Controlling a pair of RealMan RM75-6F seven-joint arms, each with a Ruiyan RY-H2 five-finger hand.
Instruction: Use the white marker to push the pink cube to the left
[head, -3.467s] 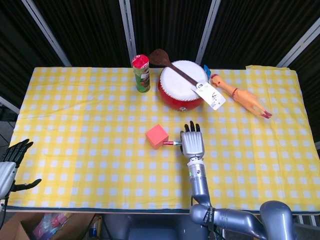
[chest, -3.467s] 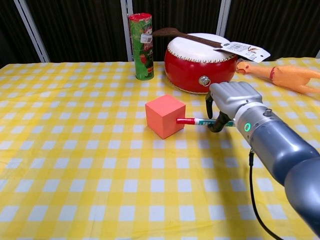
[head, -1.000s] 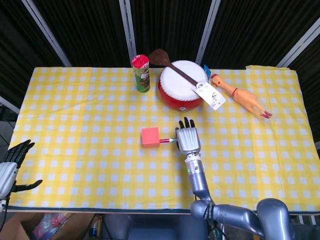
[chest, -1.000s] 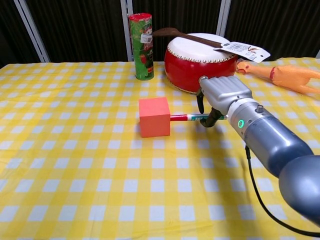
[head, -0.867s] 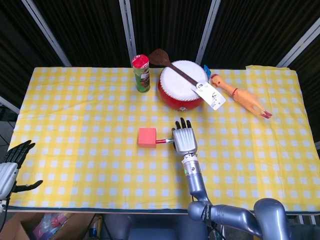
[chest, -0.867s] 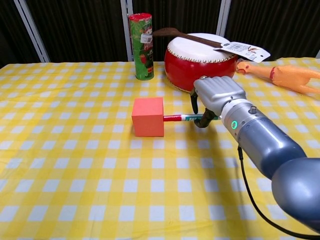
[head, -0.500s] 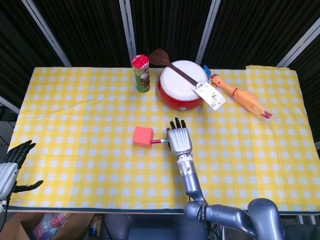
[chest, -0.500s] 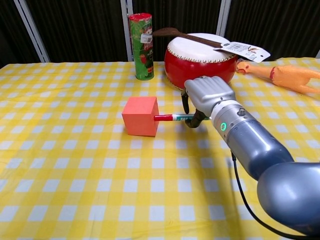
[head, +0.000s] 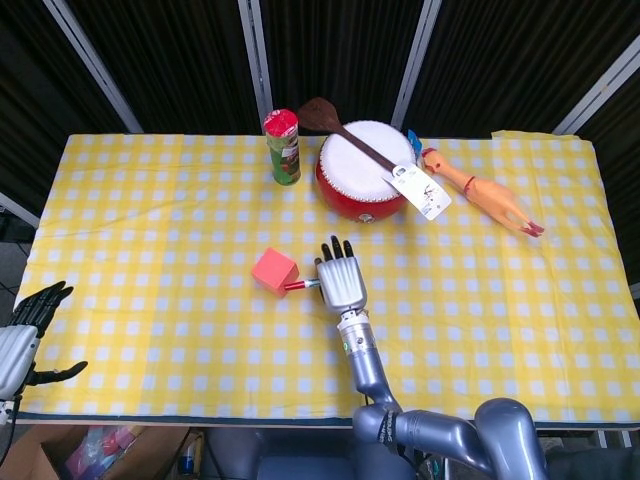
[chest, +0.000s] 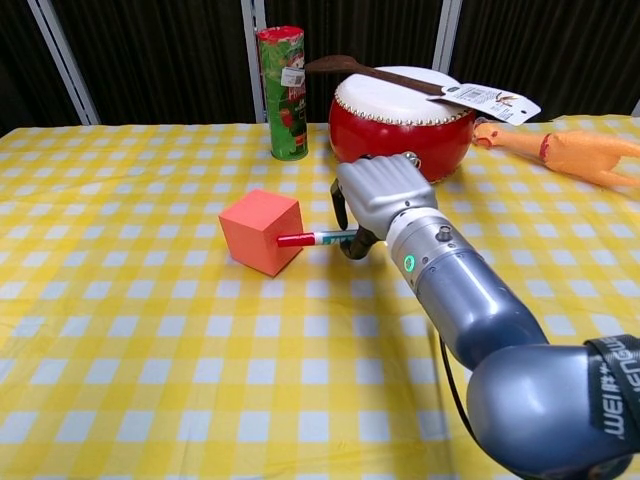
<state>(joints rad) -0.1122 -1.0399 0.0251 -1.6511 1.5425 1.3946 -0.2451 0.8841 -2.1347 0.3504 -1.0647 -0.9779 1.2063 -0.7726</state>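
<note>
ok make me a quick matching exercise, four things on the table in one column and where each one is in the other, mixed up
Things:
1. pink cube
2. green can
3. rubber chicken
4. wooden spoon

Places:
A. lying across the top of the red drum
B. standing upright just left of the red drum
C. at the red tip of the white marker held by the right robot hand
D. lying at the far right of the table

Pairs: 1-C, 2-B, 3-D, 4-A
</note>
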